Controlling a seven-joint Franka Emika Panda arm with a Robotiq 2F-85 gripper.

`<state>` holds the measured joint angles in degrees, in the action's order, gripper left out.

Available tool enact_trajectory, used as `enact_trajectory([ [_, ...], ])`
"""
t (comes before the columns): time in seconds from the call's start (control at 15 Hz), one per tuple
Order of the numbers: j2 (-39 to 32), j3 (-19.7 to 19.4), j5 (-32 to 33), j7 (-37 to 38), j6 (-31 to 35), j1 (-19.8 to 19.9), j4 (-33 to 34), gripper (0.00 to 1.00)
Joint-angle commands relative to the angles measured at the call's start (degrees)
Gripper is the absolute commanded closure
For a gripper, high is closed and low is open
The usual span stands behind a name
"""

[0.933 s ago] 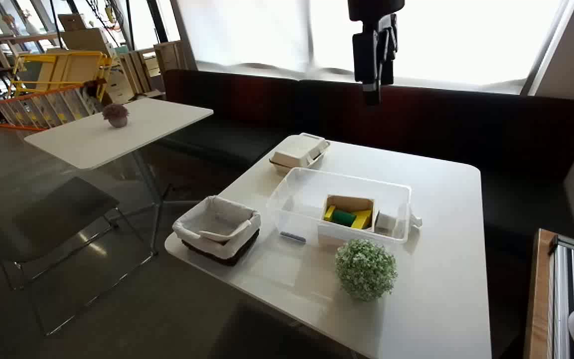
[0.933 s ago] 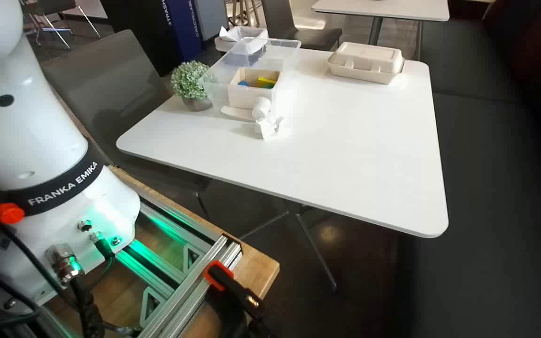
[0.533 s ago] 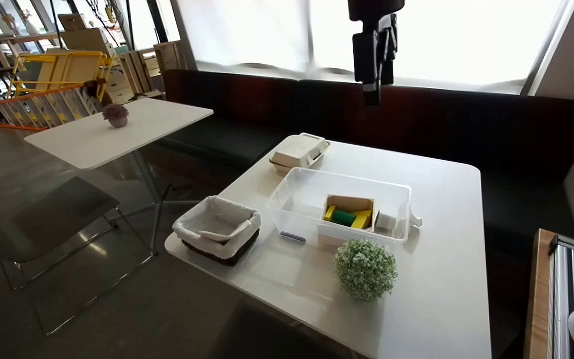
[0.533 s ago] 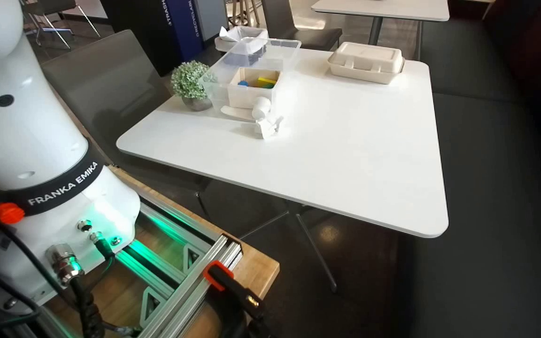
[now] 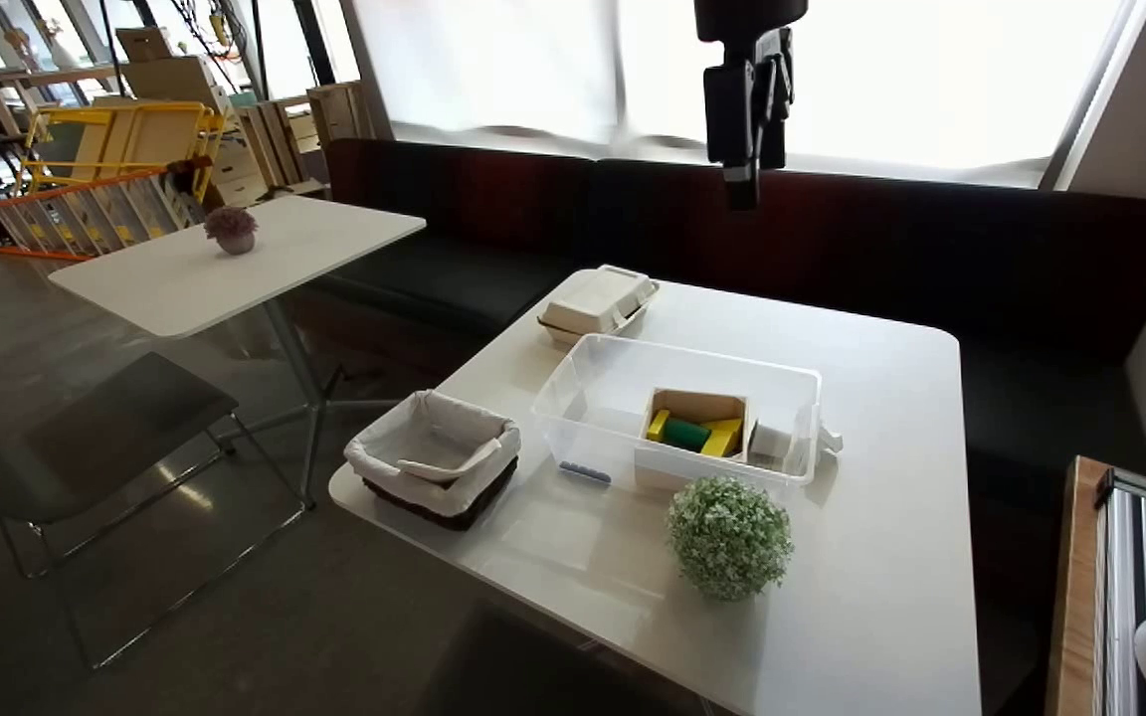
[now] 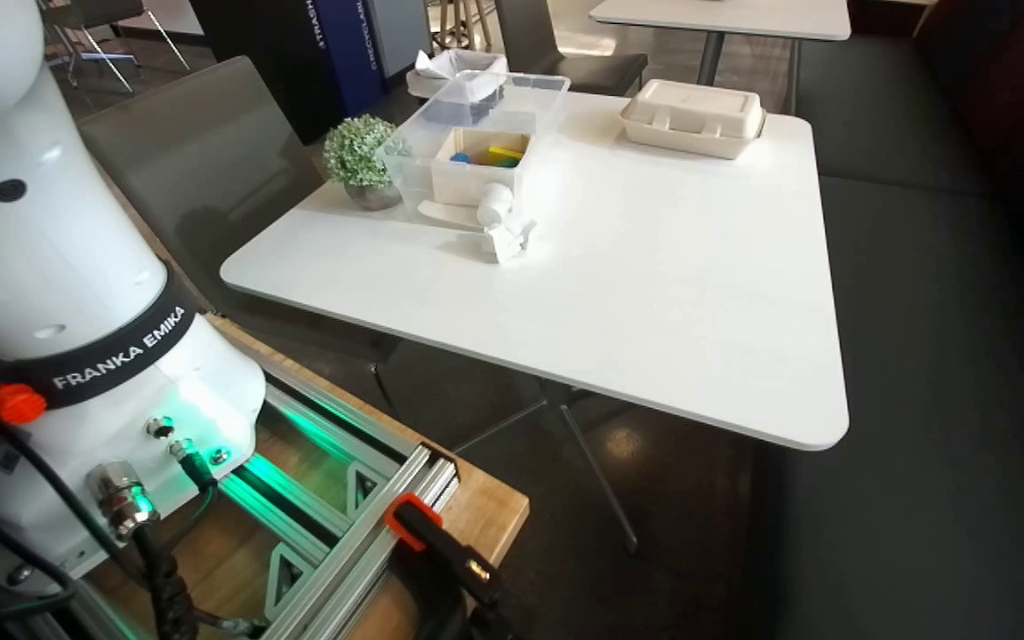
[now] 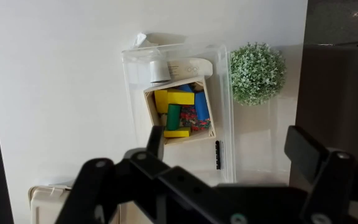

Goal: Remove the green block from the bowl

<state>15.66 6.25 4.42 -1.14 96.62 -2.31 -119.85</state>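
Inside an open wooden box [image 7: 201, 135], itself set in the translucent tub [image 5: 588, 443], the green block [image 7: 174, 117] is seen: dark green, smooth-sided, cylindrical, laid on its side, with yellow blocks [image 7: 180, 97] at both ends. Blue blocks [image 7: 201, 105] are placed to one side, apart from it. A leafy plant [image 7: 257, 74] is set just beside the tub, with a lined basket [image 5: 392, 471] and a lidded carton [image 5: 596, 301] placed near. High above the white table [image 5: 891, 557], the gripper [image 7: 229, 145] is suspended, fingers spread wide apart and nothing held.

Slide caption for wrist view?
Gripper open; green block among yellow blocks and blue blocks in a wooden box inside a clear tub.
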Motion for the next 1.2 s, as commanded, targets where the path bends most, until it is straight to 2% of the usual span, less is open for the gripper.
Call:
enact_trajectory([
  [0.0,-1.5,-0.8,0.1,0.2,4.3,-0.7,-1.0,0.0],
  [0.33,-3.8,-3.6,-3.7,0.3,17.3,0.4,-7.4,0.0],
  [0.6,-7.5,-5.9,-5.3,-0.7,25.1,1.4,-11.7,0.0],
  [0.87,-12.8,-6.3,-5.8,0.4,31.0,1.7,-13.4,0.0],
  [1.13,-18.6,-6.6,-4.7,0.7,34.0,2.2,-12.9,0.0],
])
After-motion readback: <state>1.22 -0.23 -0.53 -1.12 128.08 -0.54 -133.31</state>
